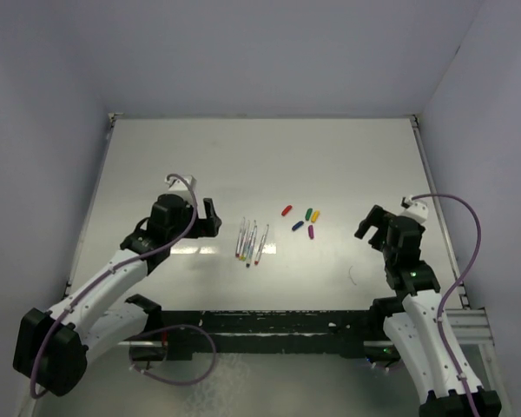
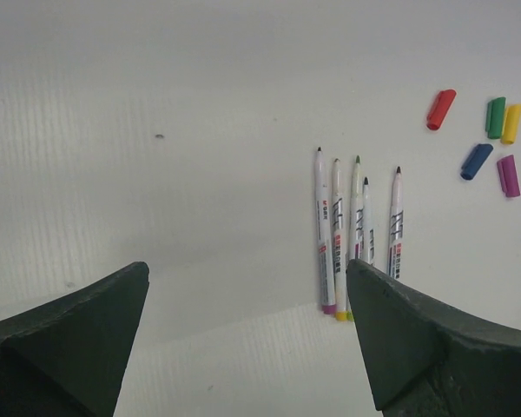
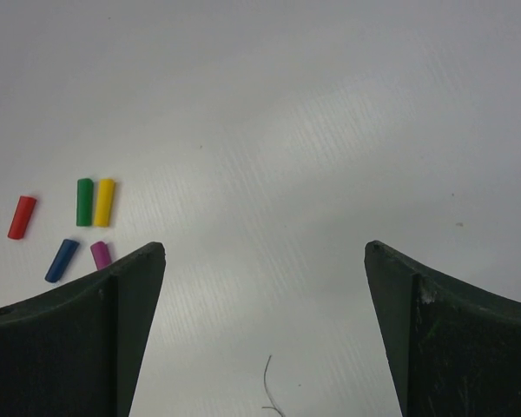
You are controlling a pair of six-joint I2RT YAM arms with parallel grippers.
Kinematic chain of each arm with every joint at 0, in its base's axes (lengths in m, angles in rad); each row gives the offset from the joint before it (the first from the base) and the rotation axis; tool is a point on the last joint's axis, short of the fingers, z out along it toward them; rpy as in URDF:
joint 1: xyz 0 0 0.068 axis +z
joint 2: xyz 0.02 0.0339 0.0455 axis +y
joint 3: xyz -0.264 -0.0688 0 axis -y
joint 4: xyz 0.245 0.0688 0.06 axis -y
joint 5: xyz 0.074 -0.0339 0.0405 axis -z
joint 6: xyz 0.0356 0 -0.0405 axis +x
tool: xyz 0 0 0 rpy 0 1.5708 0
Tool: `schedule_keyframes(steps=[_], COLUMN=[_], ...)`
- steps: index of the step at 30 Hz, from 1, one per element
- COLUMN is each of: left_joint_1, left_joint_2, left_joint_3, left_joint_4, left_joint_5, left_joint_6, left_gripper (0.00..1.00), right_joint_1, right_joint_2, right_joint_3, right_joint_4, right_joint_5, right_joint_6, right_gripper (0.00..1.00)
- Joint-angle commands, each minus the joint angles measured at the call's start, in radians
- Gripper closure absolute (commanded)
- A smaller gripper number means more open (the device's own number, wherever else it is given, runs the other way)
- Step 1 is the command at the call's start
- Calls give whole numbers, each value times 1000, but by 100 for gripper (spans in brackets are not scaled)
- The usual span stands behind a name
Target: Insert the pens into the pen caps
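Several thin grey-white pens (image 1: 252,241) lie side by side, uncapped, near the middle of the white table; the left wrist view shows them (image 2: 358,228) just ahead of the right finger, tips pointing away. Right of them lie the pen caps: red (image 1: 286,209), green (image 1: 307,213), yellow (image 1: 315,215), blue (image 1: 298,226) and purple (image 1: 311,231). My left gripper (image 1: 210,217) hovers open left of the pens, holding nothing (image 2: 247,265). My right gripper (image 1: 371,224) stands open and holds nothing, to the right of the caps (image 3: 265,246); red (image 3: 22,216), green (image 3: 85,201), yellow (image 3: 104,201), blue (image 3: 62,260) and purple (image 3: 100,254) show at its left.
A thin curved scribble mark (image 1: 352,276) is on the table below the right gripper, also seen as a scribble (image 3: 267,387) between its fingers. Grey walls enclose the table on three sides. A black rail (image 1: 269,321) runs along the near edge.
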Motion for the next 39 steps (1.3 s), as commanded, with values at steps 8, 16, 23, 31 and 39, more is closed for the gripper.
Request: schedule_keyframes(steps=[8,16,23,31,39], left_joint_1=[-38,-116,-199,-198,-198], left_joint_2=[30,70,108,93,148], left_joint_3=[133,131,102,107,143], left_joint_4=[-83,-48,106,86,22], left_joint_5=[63,21,66,9,-43], left_joint_6=[-14,-35,-25,-8,-4], left_gripper=[1,1,1,1,3], right_joint_1=[2,1,0,0,0], right_joint_2=[19,-9,-13,24,31], right_joint_3=[37,21,-3,5,6], right_joint_4=[55,81,110,72,77], right_joint_5=[-74,-147,-160,-193,-223], right_joint_6=[-9,94,171,143,124], right_gripper=[0,0,0,0,0])
